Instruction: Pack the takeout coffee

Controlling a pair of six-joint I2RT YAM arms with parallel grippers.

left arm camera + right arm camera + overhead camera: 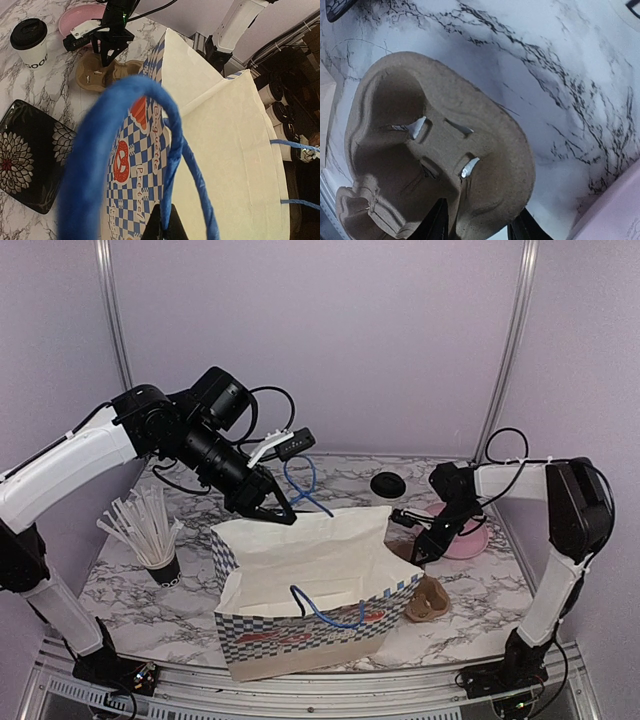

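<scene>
The takeout coffee [31, 42], a white cup with a black lid, stands on the marble and nothing holds it. In the top view its lid [387, 483] shows at the back, beyond the bag. The blue-checked paper bag [310, 590] stands open at the front centre. My left gripper [275, 505] is shut on the bag's far blue rope handle [170, 150] and holds it up; its fingertips [167, 227] pinch the rope. My right gripper [422, 548] is open and low over a brown cardboard cup carrier [435, 150], one finger on each side of its rim [479, 227].
A black cup of white straws [150, 530] stands at the left. A pink plate [468, 538] lies at the right, behind the carrier [430, 600]. A black flowered plate [30, 155] lies beside the bag. The bag's near handle [335, 612] hangs over its front.
</scene>
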